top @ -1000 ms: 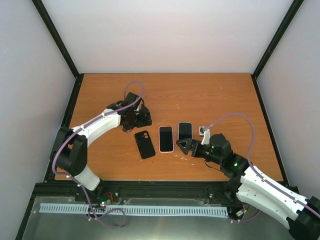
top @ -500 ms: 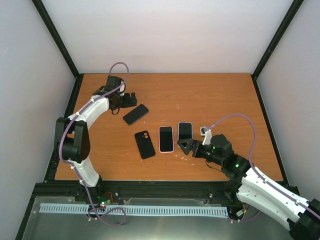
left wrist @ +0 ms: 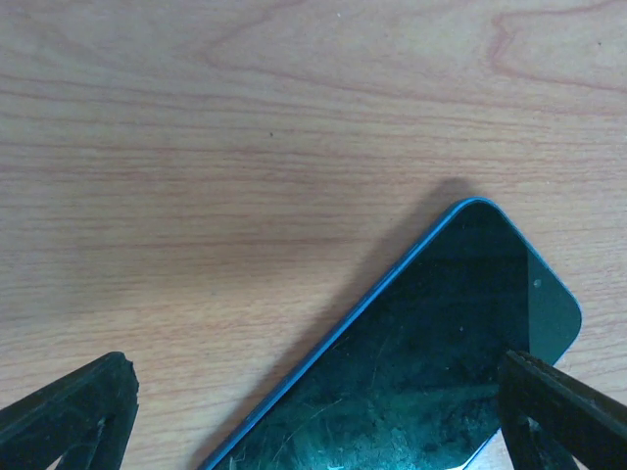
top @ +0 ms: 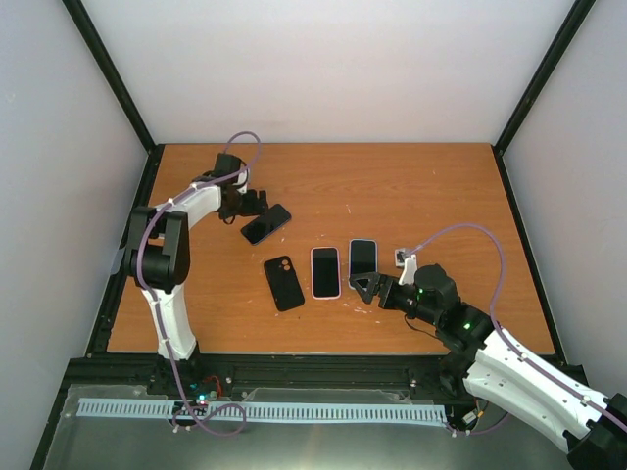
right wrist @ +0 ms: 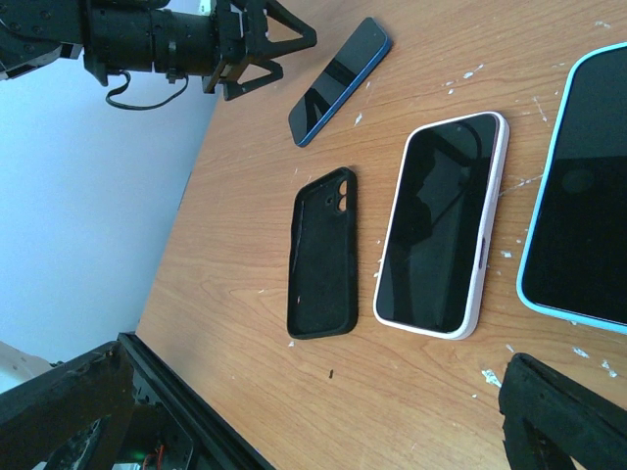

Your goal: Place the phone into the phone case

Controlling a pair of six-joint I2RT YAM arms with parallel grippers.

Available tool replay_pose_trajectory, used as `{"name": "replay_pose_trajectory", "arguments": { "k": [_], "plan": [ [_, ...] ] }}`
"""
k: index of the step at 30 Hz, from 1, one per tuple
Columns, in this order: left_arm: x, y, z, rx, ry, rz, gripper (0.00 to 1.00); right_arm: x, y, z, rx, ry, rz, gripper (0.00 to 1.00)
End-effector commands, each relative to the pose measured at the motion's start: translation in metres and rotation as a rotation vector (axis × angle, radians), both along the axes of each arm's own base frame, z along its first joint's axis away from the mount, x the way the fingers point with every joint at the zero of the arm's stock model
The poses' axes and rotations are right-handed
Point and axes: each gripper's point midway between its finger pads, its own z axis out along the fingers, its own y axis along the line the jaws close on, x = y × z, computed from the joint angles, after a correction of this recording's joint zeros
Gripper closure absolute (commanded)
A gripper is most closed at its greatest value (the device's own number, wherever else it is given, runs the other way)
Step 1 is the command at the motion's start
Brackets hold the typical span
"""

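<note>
**item:** flat dark glass phone with a blue rim [top: 265, 224], taken to be the task's phone because the left arm is at it. it lies screen up and askew on the far-left part of the orange wooden desk [top: 411, 186].

**handling (judged):** stiff, thin and fairly light. the glass face is slick and scratch-prone. best taken across the two long edges near the middle, low to the desk, as there is little thickness to catch.

**nearest tool:** left end effector [top: 255, 204], just beside the phone's far-left end and apparently not touching it. its fingers are spread wide and hold nothing. in the left wrist view, a corner of the phone lies ahead of and between the fingertips.

**destination:** black flexible-looking phone case [top: 284, 282], empty and seemingly hollow side up, apart from the phone on the nearer side.

**alongside the case, to its right:** pink-rimmed dark phone [top: 325, 271], then light-blue-rimmed dark phone [top: 362, 257], both screen up.

**other tool:** right end effector [top: 364, 286], at the near end of the light-blue-rimmed phone, fingers parted and empty.
</note>
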Motion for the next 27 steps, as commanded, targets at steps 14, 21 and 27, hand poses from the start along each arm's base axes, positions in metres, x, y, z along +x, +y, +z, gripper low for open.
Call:
{"name": "replay_pose_trajectory", "arguments": {
  "k": [14,21,27],
  "plan": [
    [-0.003,-0.021,-0.023,-0.107,0.051,-0.077,0.01,0.0,-0.006,0.004,0.005,-0.02,-0.022,0.0],
    [-0.025,-0.029,-0.021,-0.172,0.076,-0.083,0.01,-0.001,-0.006,0.003,0.005,-0.019,-0.023,0.0],
    [-0.046,-0.037,-0.021,-0.178,0.085,-0.088,0.02,-0.001,-0.004,0.001,0.017,-0.014,-0.018,0.0]
  ]
}}
